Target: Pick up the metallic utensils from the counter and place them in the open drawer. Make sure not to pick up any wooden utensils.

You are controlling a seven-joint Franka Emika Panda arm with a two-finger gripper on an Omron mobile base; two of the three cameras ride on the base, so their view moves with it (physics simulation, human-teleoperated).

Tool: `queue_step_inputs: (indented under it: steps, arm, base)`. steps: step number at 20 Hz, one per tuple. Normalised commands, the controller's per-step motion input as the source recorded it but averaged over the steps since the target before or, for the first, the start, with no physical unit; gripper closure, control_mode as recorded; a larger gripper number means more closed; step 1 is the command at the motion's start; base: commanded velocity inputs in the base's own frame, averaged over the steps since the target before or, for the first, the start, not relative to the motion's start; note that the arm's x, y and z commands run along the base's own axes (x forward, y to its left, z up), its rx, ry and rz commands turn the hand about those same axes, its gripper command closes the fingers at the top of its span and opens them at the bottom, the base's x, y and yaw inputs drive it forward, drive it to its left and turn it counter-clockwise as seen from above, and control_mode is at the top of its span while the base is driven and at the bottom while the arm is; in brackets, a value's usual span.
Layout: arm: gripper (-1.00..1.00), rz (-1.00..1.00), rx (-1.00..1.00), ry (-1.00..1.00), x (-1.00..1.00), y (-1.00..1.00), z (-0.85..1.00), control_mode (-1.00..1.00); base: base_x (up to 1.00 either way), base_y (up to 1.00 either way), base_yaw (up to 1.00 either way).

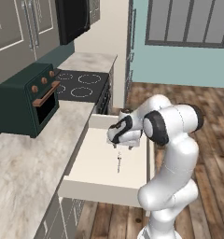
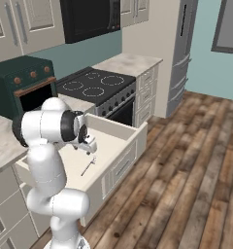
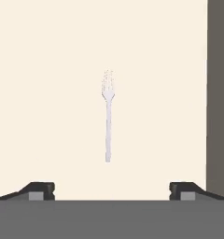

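Fingers [image 3: 112, 191] stand wide and hold nothing, poised above the open drawer [image 1: 104, 189]. We see the silvery fork [image 3: 108, 116] lying flat on the cream floor at the centre of the hand view, tines toward the top of the frame. In the left base view it sits mid-drawer, under the hand. We judge one metallic piece delivered. Our risk now: descending instead of lifting could strike the fork, or a careless swing toward the counter [image 1: 25, 158] could clip the drawer wall.
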Motion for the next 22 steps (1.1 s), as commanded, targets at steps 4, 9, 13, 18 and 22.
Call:
queue_step_inputs:
  steps: [4,9,13,18,22]
  arm:
    - [-1.00,0.00,0.00,0.00,-1.00,-0.01,1.00,-1.00]
    - [-1.00,0.00,0.00,0.02,-0.96,-0.01,1.00,-1.00]
    - [-1.00,0.00,0.00,0.04,-0.97,-0.11,0.98,-1.00]
    - [-1.00,0.00,0.00,0.02,-0.99,-0.20,0.92,-1.00]
    - [-1.00,0.05,0.00,0.00,-0.88,-0.24,0.84,-1.00]
  base:
    - [0.00,0.00,0.00]
    - [0.00,0.00,0.00]
    - [0.00,0.00,0.00]
    - [0.00,0.00,0.00]
    - [0.00,0.00,0.00]
